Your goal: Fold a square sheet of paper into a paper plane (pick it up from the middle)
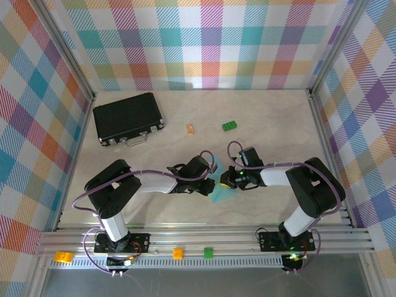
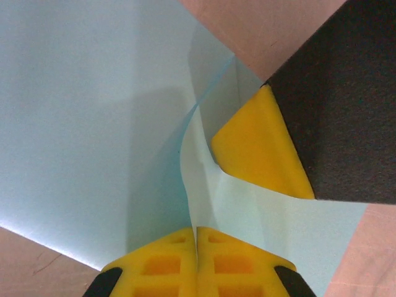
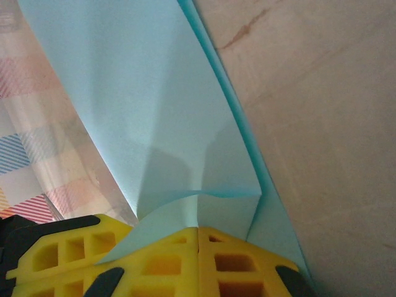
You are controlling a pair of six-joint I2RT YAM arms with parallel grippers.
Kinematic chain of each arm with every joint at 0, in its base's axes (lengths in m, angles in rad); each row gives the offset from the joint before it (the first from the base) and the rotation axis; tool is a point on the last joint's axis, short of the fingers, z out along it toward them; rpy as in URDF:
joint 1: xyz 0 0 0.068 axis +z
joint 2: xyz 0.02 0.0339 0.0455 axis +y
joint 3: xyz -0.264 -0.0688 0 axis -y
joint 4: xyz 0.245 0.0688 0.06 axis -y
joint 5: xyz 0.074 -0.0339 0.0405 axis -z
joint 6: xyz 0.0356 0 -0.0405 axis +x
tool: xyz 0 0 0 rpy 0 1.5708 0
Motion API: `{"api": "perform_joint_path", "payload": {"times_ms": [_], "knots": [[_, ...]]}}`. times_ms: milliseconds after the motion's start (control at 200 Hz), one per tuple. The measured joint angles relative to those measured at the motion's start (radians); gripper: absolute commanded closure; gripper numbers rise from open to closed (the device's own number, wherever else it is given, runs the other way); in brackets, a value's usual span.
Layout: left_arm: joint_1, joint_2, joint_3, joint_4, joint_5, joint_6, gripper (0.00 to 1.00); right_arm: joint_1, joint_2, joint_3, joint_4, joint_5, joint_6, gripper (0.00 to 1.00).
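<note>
While my left pincer (image 2: 197, 241) and right pincer (image 3: 198, 238) grip the square sheet of paper (image 2: 80, 124), closed tight, I must pull evenly for a straight fold.

Pastel plaid walls (image 1: 204, 43), pale marbled tabletop (image 1: 272, 124), aluminium frame rails (image 1: 185, 238)

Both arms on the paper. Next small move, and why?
Probably ease the sheet down flat onto the table: the left gripper and right gripper are both pinched shut on it, and it bows loosely between them, fold not sharp.
</note>
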Motion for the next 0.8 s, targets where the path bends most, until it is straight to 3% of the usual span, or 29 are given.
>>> {"api": "perform_joint_path", "payload": {"times_ms": [45,95,165,235,430,500,605,720,800], "knots": [[0.0,0.0,0.005,-0.011,-0.005,-0.001,0.9,0.004,-0.003,-0.005,0.01,0.005,0.007,1.0],[0.0,0.0,0.012,-0.026,-0.015,-0.005,0.79,0.01,-0.006,-0.011,0.021,0.016,0.02,1.0],[0.0,-0.006,0.022,-0.046,-0.026,-0.022,0.74,0.02,-0.012,-0.016,0.031,0.032,0.039,1.0],[0.005,-0.023,0.026,-0.086,-0.048,-0.042,0.61,0.031,-0.019,-0.018,0.033,0.055,0.062,1.0],[0.039,-0.133,0.019,-0.175,-0.116,-0.115,0.5,0.071,-0.039,-0.023,0.039,0.125,0.137,1.0],[0.05,-0.196,0.005,-0.188,-0.139,-0.156,0.53,0.088,-0.043,-0.023,0.042,0.153,0.163,1.0],[0.063,-0.292,-0.042,-0.178,-0.138,-0.21,0.72,0.111,-0.054,-0.023,0.039,0.196,0.195,1.0],[0.066,-0.333,-0.09,-0.12,-0.068,-0.264,0.86,0.13,-0.063,-0.023,0.034,0.236,0.214,1.0],[0.066,-0.311,-0.1,-0.074,0.01,-0.298,0.91,0.135,-0.064,-0.023,0.034,0.244,0.221,1.0]]}}
